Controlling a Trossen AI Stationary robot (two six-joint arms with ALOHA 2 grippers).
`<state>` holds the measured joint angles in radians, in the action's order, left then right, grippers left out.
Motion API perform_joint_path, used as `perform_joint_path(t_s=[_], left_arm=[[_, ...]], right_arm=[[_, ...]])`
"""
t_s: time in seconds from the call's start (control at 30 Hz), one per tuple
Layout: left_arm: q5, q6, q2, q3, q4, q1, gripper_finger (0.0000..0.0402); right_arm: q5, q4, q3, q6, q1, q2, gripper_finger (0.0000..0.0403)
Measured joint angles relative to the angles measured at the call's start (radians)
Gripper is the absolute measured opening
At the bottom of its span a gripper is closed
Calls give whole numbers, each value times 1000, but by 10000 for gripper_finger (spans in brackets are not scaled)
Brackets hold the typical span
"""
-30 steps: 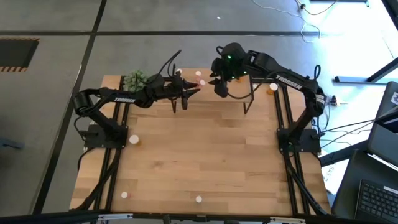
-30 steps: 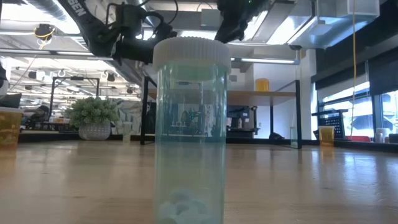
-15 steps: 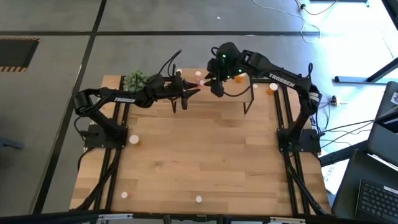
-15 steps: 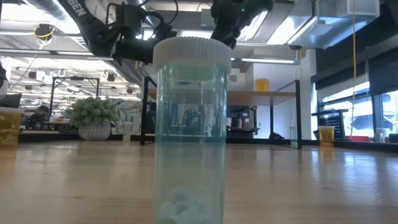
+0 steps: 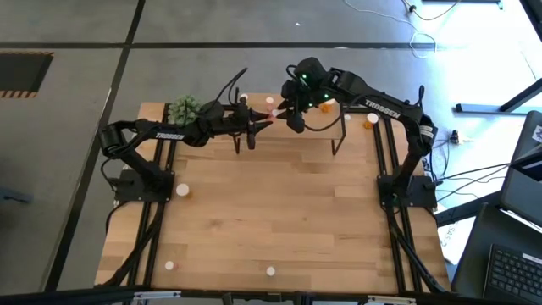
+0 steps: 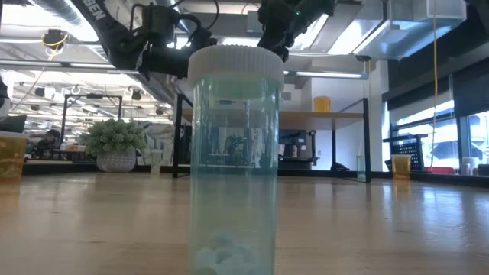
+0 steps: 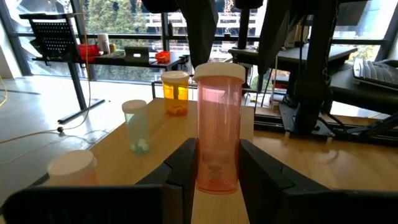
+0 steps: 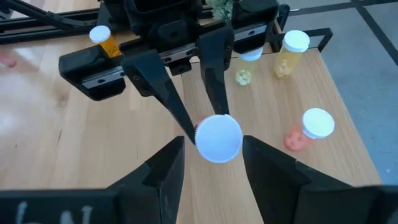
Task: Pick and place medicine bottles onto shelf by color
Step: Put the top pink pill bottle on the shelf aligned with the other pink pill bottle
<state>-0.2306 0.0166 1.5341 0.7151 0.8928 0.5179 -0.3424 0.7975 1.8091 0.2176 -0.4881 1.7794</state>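
Note:
A pink medicine bottle (image 7: 217, 124) with a white cap (image 8: 218, 138) is held upright above the shelf (image 5: 322, 124), a light-wood board on thin black legs at the table's far edge. My left gripper (image 7: 216, 163) reaches in level from the table's left and is shut on it. My right gripper (image 8: 214, 163) hangs slanting down over the cap, open, one finger on either side of it and apart from it. An orange bottle (image 7: 175, 92), a greenish one (image 7: 136, 127) and a pink one (image 7: 70, 168) stand on the board. My left gripper pinches the pink bottle's lower body (image 7: 200, 168) between its two fingers (image 7: 184, 163). They come level from the table's left side. The bottle stays upright, and its bottom is clear of the shelf board.
A green plant ball (image 5: 184, 108) sits at the far left corner. Loose bottles lie on the table (image 5: 181, 190) (image 5: 169, 265) (image 5: 270, 272), an orange one (image 5: 371, 119) at the far right. A teal bottle (image 6: 233, 160) stands right before the low camera.
My right gripper has moved a little toward the table's left and down, tipping further downward, until it hangs over the pink bottle's cap; it has kept still for the last half second. The bottle has not moved.

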Motion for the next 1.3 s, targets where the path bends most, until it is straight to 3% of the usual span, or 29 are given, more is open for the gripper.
perform_joint_path(t_s=[1.3], left_arm=[[-24,-1,-1,1,16,0,90]], right_arm=[[0,21,14,0,0,39,165]])
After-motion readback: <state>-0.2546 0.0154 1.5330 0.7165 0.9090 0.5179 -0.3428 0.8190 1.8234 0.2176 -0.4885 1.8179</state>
